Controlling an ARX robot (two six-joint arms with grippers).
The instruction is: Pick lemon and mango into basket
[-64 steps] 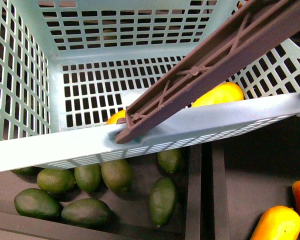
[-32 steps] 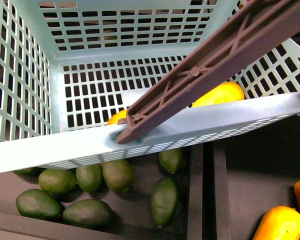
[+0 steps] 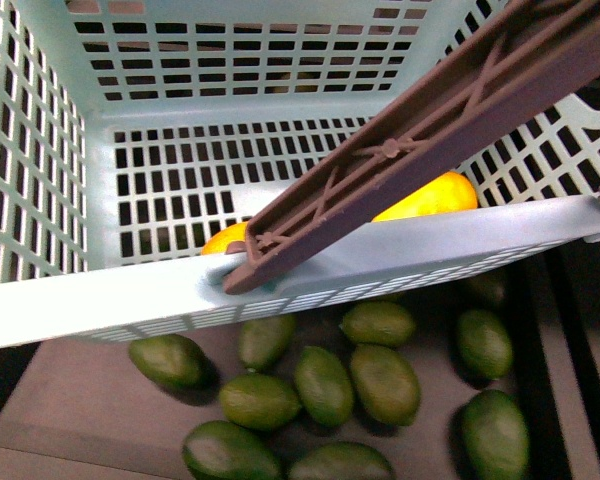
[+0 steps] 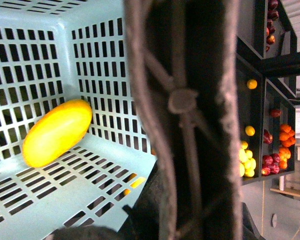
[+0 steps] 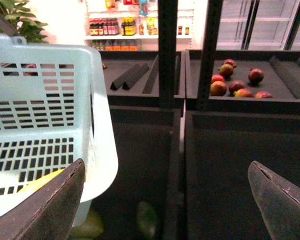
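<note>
The light teal basket (image 3: 110, 300) hangs close to the front camera, its brown handle (image 3: 430, 130) crossing it diagonally. The mango (image 3: 432, 196) lies inside on the slotted floor against the near wall. It also shows in the left wrist view (image 4: 57, 132). The lemon (image 3: 225, 239) lies in the basket too, mostly hidden behind the near rim. My left gripper (image 4: 185, 220) is shut on the basket's handle (image 4: 190, 100), which fills that view. My right gripper (image 5: 165, 200) is open and empty beside the basket's outer wall (image 5: 45, 120), over a dark bin.
Several dark green avocados (image 3: 325, 385) lie in a shelf bin under the basket. Dark dividers (image 5: 172, 130) separate the bins. Red-green fruit (image 5: 235, 85) sits in a far bin. Shelves with yellow and red fruit (image 4: 252, 162) stand beside the basket.
The avocado bin has slid right in the front view and more avocados show. The orange and red fruit at lower right has left the view. The fruits in the basket have barely shifted.
</note>
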